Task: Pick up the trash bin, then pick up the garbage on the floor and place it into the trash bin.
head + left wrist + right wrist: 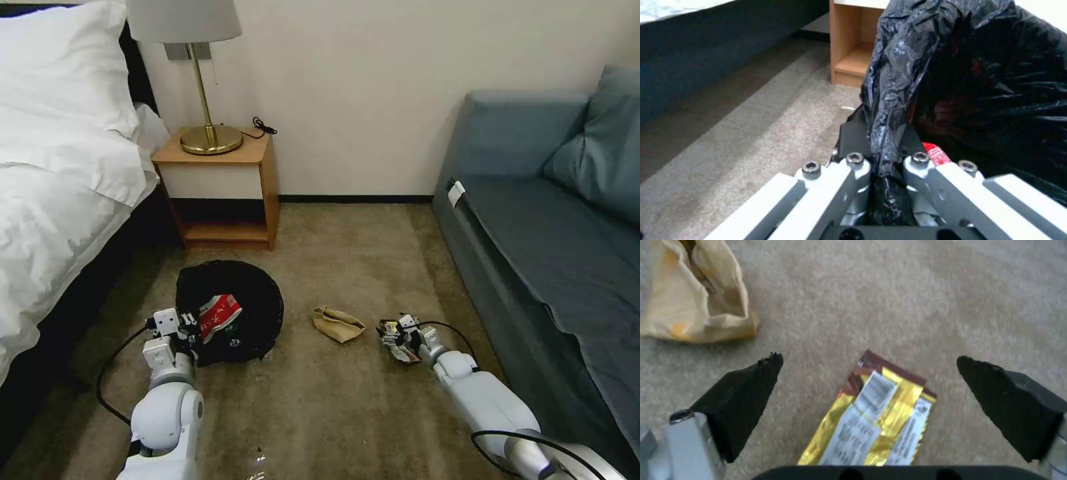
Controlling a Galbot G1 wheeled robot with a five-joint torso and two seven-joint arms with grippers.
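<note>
Beige carpet underfoot, with a white-sheeted bed at the left, a blue sofa at the right, and a wooden nightstand carrying a brass lamp against the far wall; black-bagged trash bin on the floor in front of the nightstand, just beside the bed, a red snack packet lying inside near its rim; left gripper at the bin's near edge, fingers pressed together on a fold of the black bag over the rim, seen close in the left wrist view as a pinched ridge of crinkled plastic running between the two fingers; crumpled tan paper on the carpet between bin and right arm, apart from both; right gripper low over the floor near the sofa, fingers spread wide, the dark fingertips to either side of a dark-and-yellow snack wrapper lying flat on the carpet, neither tip touching it, with the tan paper off to one side beyond them
</note>
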